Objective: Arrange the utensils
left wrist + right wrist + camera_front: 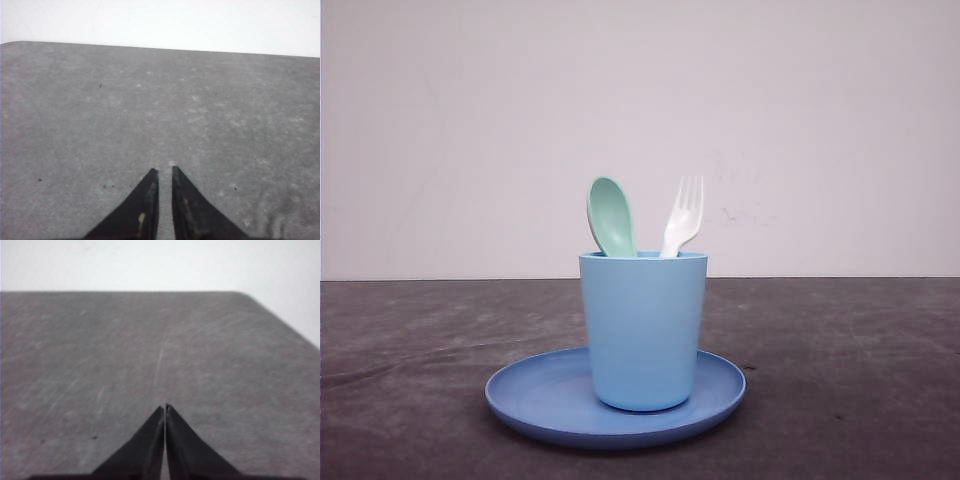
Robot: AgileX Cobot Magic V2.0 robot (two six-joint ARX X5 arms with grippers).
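Note:
In the front view a mint-green spoon (pixel 611 216) and a white fork (pixel 683 217) stand upright, heads up, inside a light blue cup (pixel 642 330). The spoon leans at the cup's left side, the fork at its right. The cup stands on a round blue plate (pixel 540 395). My left gripper (pixel 165 171) hovers over bare grey tabletop, its black fingers drawn together with only a thin slit between them and nothing held. My right gripper (pixel 165 407) is shut over bare tabletop, tips touching, holding nothing.
The dark grey table (pixel 860 380) stretches to both sides of the plate, with a plain white wall (pixel 820 120) behind it. The table's far edge (pixel 150 46) appears in the left wrist view, and a rounded corner (pixel 250 295) in the right wrist view.

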